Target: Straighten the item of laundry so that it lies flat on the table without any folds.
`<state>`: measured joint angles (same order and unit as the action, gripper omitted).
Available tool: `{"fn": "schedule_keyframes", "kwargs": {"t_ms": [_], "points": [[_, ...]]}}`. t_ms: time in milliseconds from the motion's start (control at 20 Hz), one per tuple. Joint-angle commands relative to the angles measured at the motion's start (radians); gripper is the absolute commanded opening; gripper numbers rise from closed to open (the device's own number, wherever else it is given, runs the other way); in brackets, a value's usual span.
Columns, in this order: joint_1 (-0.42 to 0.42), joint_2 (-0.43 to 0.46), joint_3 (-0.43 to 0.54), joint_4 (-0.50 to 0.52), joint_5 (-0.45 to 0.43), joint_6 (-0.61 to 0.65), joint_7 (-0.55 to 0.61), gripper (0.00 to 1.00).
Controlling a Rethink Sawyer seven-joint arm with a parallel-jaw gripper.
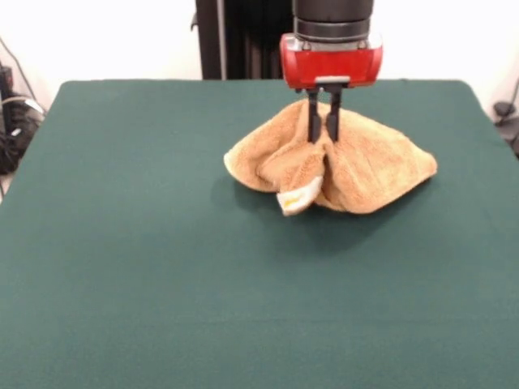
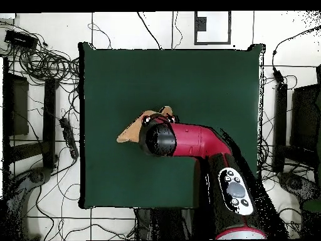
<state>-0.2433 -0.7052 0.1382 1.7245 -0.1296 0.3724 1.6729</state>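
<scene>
The item of laundry (image 1: 369, 174) is an orange-tan towel hanging in tent-shaped folds from my gripper, above the far middle of the green table (image 1: 122, 243). A pale banded corner (image 1: 298, 197) folds out at its front. My gripper (image 1: 322, 136) points straight down at the peak of the folds, its two black fingers close together and shut on a pinch of the cloth. In the overhead view my arm (image 2: 188, 141) covers most of the towel (image 2: 130, 132), with only one pointed end and a bit of edge showing beside the wrist; the gripper itself is hidden there.
Green cloth (image 2: 188, 75) stretches wide on every side of the towel. Cables (image 2: 44, 63) lie on the floor around the table, and some dark gear (image 1: 12, 121) sits just beyond one edge.
</scene>
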Motion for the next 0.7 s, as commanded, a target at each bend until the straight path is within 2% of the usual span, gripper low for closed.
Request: {"fn": "schedule_keyframes", "kwargs": {"t_ms": [50,550,700], "points": [[-0.013,0.070,0.137,-0.094,-0.025,0.122,-0.048,0.00],[-0.003,0.060,0.135,-0.104,-0.019,0.123,-0.014,0.00],[0.010,0.020,0.130,-0.092,-0.019,0.114,-0.002,0.00]]}}
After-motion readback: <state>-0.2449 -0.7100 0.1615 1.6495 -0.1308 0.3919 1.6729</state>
